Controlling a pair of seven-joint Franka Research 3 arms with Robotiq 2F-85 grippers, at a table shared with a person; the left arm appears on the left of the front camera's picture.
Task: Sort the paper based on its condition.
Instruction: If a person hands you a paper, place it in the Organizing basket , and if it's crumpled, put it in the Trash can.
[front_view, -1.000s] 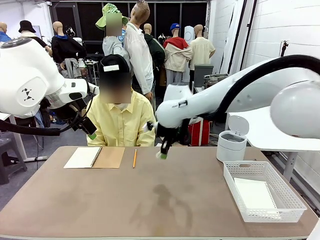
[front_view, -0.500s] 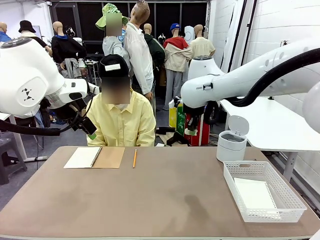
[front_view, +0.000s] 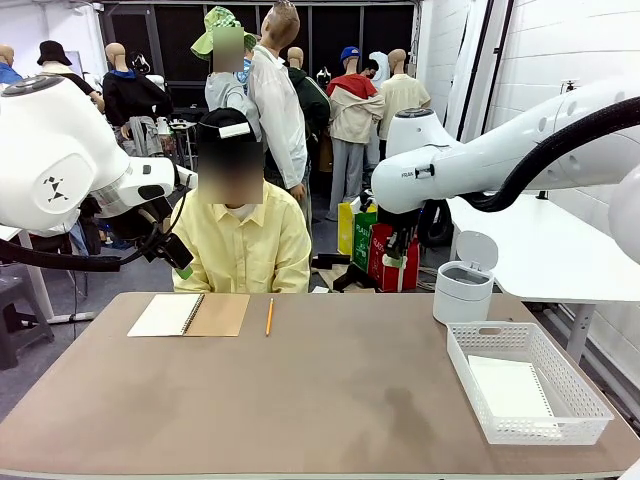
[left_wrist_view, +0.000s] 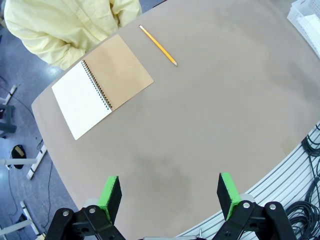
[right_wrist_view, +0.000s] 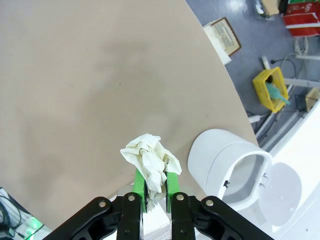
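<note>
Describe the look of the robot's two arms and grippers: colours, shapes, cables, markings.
Both arms are glossy white with rounded, bulbous joints. The left arm carries a small black geometric marking on its big joint and a black cable looping below it. The right arm has a thick black hose along its top and small dark lettering. The left gripper and right gripper are black, bolted linkages with bright green pads.
</note>
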